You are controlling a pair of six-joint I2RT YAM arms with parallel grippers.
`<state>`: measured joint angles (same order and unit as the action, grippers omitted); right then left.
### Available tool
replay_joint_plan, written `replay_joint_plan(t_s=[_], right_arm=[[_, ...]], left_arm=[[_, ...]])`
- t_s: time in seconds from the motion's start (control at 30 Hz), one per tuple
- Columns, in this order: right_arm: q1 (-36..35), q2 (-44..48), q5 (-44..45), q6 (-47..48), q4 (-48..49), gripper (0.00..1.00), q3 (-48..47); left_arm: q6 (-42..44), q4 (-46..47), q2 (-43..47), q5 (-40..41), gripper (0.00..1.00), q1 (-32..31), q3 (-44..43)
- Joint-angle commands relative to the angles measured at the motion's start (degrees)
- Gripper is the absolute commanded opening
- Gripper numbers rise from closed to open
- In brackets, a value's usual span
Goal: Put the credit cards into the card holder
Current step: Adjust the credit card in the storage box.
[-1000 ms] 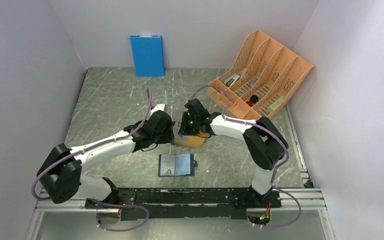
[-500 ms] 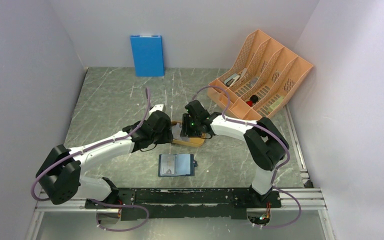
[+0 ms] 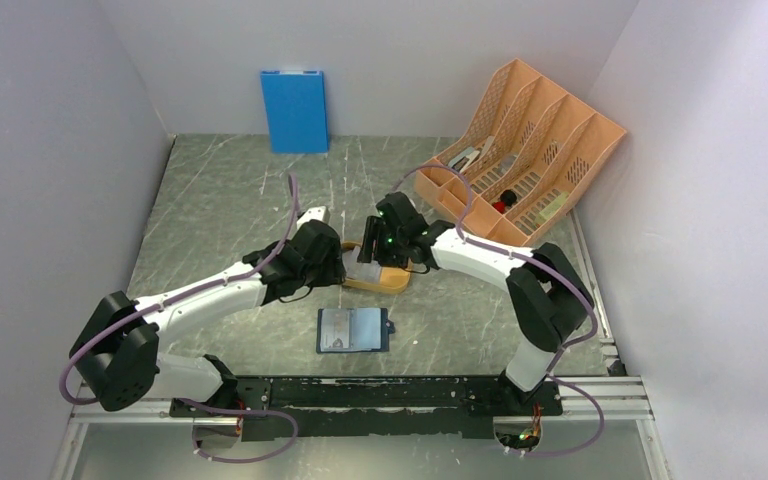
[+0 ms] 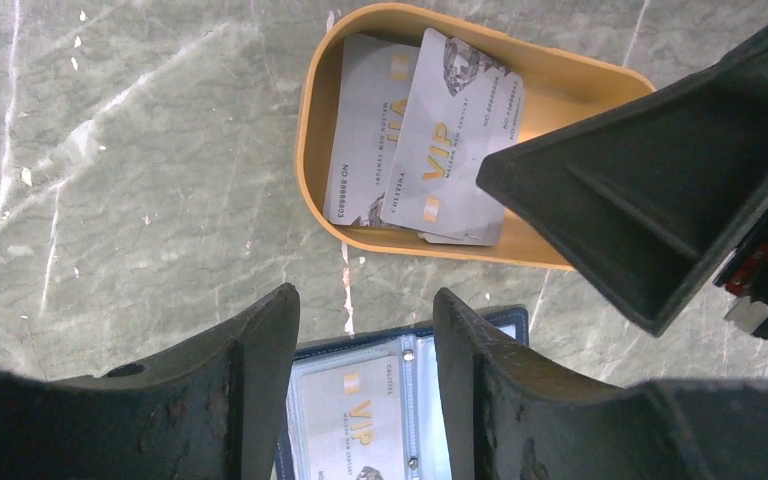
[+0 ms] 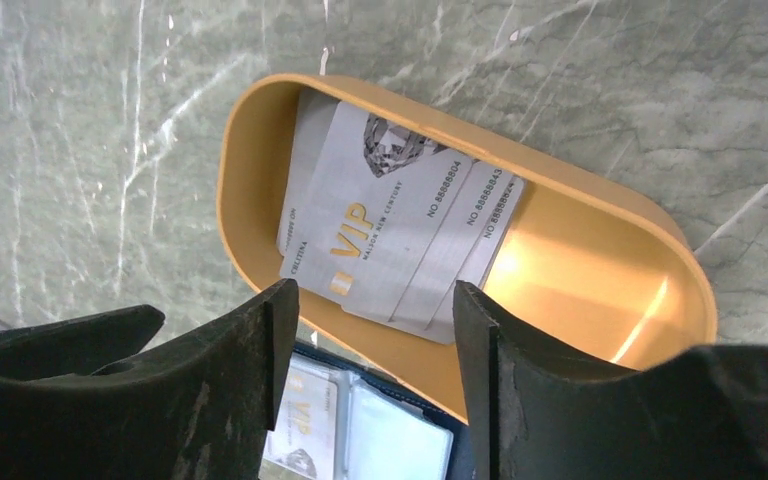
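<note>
Several grey-silver credit cards [image 4: 430, 150] [image 5: 400, 240] lie overlapped in the shallow orange oval tray [image 4: 312, 150] [image 5: 235, 180] [image 3: 390, 285] at mid-table. The navy card holder [image 3: 353, 330] [image 4: 407, 400] [image 5: 395, 439] lies open just in front of the tray, with one VIP card [image 4: 355, 420] in its left clear pocket. My left gripper [image 3: 338, 268] [image 4: 363, 295] hovers open over the tray's near-left edge and holds nothing. My right gripper [image 3: 370, 252] [image 5: 372, 288] hangs open above the tray, nothing between its fingers.
A bright blue flat panel [image 3: 295, 110] leans on the back wall. An orange slotted file organiser [image 3: 520, 150] holding small items stands at the back right. Pale walls close in both sides. The two grippers sit close together over the tray.
My right gripper's jaws have spread wider and its forearm has shifted slightly toward the back right. The left arm has barely moved.
</note>
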<state>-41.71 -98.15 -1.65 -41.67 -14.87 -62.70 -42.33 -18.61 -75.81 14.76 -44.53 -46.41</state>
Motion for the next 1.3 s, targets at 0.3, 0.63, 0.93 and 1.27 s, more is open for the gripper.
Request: replay_joint_plan(t_s=[0.3, 0.63, 0.93, 1.27], right_arm=[[3.7, -3.4, -3.5, -6.1, 6.6, 0.7, 3.7], [4.3, -7.0, -6.4, -7.7, 9.3, 0.71, 4.0], [4.2, -7.1, -9.7, -8.3, 12.5, 0.69, 4.0], [3.5, -7.1, -10.9, -7.8, 12.0, 0.52, 2.7]], left_arm=[[-0.2, 4.7, -2.4, -5.3, 0.57, 5.6, -0.3], [-0.4, 7.5, -6.8, -8.9, 0.56, 8.5, -0.7], [-0.1, 9.0, -8.7, -10.6, 0.53, 8.7, 0.0], [0.1, 8.9, -8.4, -10.5, 0.51, 8.7, 0.3]])
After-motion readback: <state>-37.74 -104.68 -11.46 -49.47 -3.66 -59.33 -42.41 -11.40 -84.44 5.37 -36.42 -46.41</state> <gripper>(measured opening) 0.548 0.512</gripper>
